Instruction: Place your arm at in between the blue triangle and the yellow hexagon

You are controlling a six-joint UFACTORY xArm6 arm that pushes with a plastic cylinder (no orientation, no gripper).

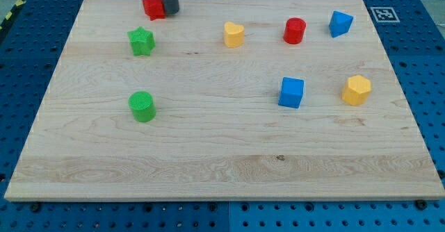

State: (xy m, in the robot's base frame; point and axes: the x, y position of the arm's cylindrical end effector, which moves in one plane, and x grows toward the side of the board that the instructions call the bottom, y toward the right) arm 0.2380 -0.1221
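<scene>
The blue triangle [340, 23] lies at the view's top right. The yellow hexagon [357, 90] lies below it, at the view's right. My tip [170, 12] is at the view's top left, far from both, touching the right side of a red star-shaped block [153, 6]. The rod comes down from the view's top edge.
The wooden board [222, 155] also holds a green star [141, 41], a green cylinder [142, 106], a yellow heart-shaped block [233, 34], a red cylinder [295, 30] and a blue cube [291, 92]. A blue pegboard surrounds the board.
</scene>
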